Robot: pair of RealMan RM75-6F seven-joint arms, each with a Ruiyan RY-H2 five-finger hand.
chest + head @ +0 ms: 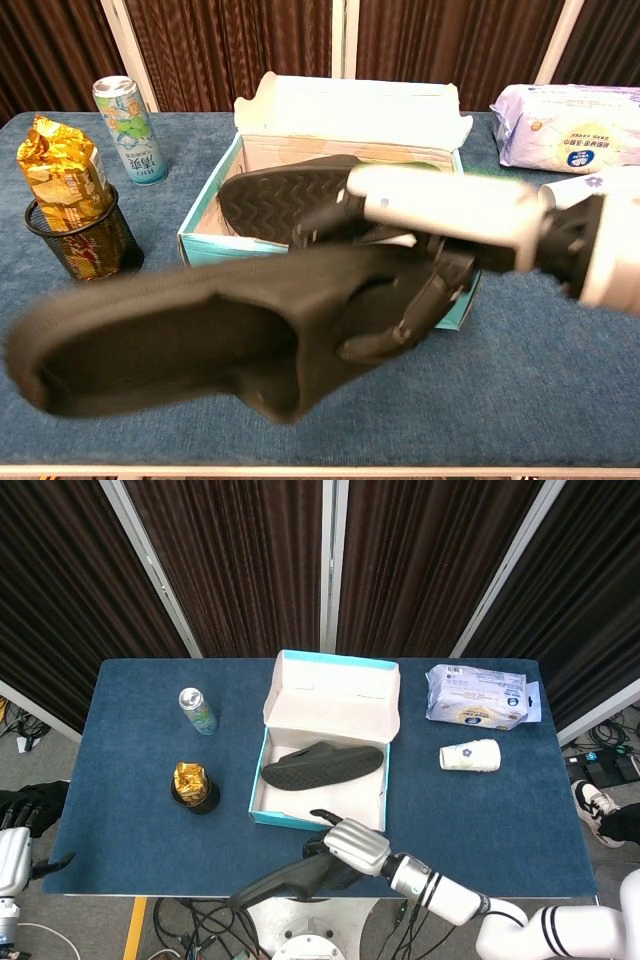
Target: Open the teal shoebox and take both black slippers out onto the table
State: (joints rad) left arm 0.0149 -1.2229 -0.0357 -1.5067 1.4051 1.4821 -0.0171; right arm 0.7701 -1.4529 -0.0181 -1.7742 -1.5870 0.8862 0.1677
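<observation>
The teal shoebox (262, 816) (210, 248) stands open mid-table, its lid folded back. One black slipper (320, 763) (262, 195) lies inside it, sole up. My right hand (347, 847) (420, 250) grips the other black slipper (285, 880) (190, 335) and holds it over the table's front edge, in front of the box. My left hand (28, 808) hangs off the table's left side, low at the frame edge; how its fingers lie is unclear.
A green can (197, 711) stands at the back left. A black mesh cup with a gold packet (192, 786) is in front of it. A wipes pack (477, 693) and a lying paper cup (470, 755) sit at the right.
</observation>
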